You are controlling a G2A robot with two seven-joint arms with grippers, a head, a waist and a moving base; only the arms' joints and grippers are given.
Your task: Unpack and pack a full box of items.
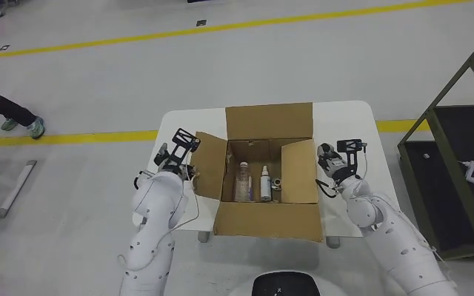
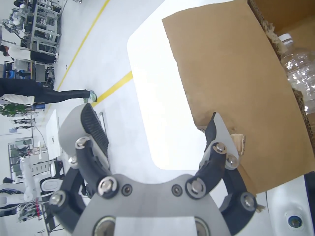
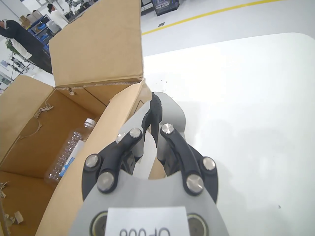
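Box sits open on the white table, right between the two pincers. It's not unpacked yet: a clear plastic bottle, a white spray bottle and some small can-ish thing lie at the bottom. So I'd call this the very start of unpacking, with the flaps being dealt with first. The right pincer looks pressed together on the edge of the right flap, with the bottles just past that flap. The left pincer is spread wide, one fingertip touching the corner of the left flap. Next move, my guess: fold both flaps well out, then reach down inside for a bottle. The cardboard is corrugated, bendy and torn fuzzy at the edges. The clear bottle is round, ribbed and thin, so it'll probably roll or crush under a hard squeeze.
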